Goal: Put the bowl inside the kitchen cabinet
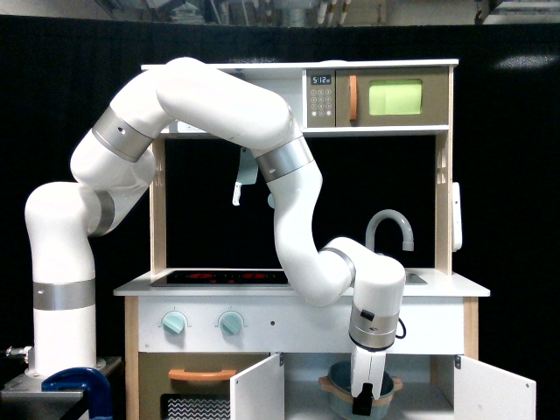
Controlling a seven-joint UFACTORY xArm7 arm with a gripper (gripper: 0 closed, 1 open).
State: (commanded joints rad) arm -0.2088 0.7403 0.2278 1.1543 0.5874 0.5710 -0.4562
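Black drapes back a toy kitchen; scene read from the exterior view's left to its right. Arm base column stands at 9 o'clock of the unit, beside a blue clamp (77,386). Links arch up over the hob (220,277) and drop past the counter front at about 5 o'clock, wrist pointing down at a tilt.

Kitchen cabinet (302,398) has both white doors swung open. Bowl (337,392) sits low inside the opening, grey-blue body with tan rim and both side handles showing.

Gripper (362,401) hangs at the bowl's rim, dark fingertip overlapping the front edge. Jaws are clamped; cannot tell whether they grip the rim.

Judgement: placing step, near its end. Next move calls for confirming the bowl rests on the cabinet floor, then a clean upward-outward exit clear of the right door (494,392).
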